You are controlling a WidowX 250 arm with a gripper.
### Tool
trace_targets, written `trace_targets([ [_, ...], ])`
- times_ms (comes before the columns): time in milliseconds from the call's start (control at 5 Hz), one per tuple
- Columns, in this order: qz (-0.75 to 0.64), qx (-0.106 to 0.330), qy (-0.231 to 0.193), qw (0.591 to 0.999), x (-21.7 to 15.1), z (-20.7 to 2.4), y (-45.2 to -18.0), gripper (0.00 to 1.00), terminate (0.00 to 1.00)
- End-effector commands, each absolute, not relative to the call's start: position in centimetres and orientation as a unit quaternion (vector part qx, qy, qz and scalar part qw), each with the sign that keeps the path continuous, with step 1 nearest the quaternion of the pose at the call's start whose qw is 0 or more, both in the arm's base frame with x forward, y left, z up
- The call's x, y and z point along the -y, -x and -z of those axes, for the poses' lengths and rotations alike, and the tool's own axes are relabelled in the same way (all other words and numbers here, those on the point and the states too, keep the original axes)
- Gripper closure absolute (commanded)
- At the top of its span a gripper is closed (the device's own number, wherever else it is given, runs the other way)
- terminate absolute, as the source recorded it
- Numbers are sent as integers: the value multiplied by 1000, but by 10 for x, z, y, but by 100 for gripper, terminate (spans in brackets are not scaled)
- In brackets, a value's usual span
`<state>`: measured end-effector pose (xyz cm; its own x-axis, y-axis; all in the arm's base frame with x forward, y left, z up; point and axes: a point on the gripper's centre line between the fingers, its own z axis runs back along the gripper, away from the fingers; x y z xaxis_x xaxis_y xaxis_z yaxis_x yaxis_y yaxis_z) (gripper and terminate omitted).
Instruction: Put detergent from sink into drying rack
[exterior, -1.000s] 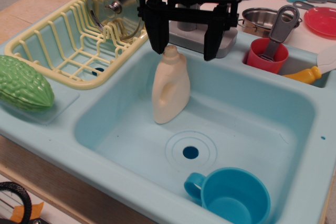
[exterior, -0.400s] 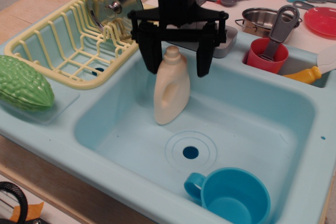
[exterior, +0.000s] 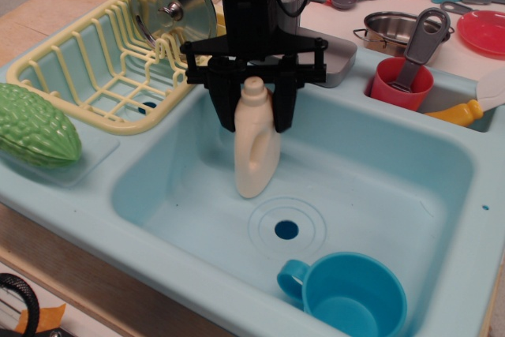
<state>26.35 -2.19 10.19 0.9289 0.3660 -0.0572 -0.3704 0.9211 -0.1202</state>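
The cream detergent (exterior: pixel 256 159) stands upright in the light blue sink (exterior: pixel 379 171), left of the round drain hole (exterior: pixel 286 230). My black gripper (exterior: pixel 254 120) is lowered over it, with one finger on each side of its shoulders, just below the neck cap. The jaws press against the bottle's sides, so it is shut on the detergent. The bottle's base rests on or just above the sink floor. The pale yellow drying rack (exterior: pixel 87 76) lies to the left of the sink and behind it.
A steel pot lid (exterior: pixel 170 5) leans in the rack's right end. A blue cup (exterior: pixel 351 297) sits in the sink's near corner. A green gourd (exterior: pixel 35 128) lies at the left. A red cup with a utensil (exterior: pixel 402 80) and a white utensil with a yellow-orange handle are at the right.
My gripper has come down and slightly left around the detergent, and its fingers have closed in onto the bottle. The bottle has turned a little and looks narrower.
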Motion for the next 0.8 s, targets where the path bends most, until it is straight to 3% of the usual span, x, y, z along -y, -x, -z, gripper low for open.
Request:
trace_targets([
  [0,-188,7,31,982,13,-144,-269,100,0],
  [200,-192,35,-6,981,-4,-183,-277,100,0],
  [400,-198,48,-30,978,-35,-206,-286,100,0],
  [600,-203,54,-34,977,-63,-210,-288,100,0],
])
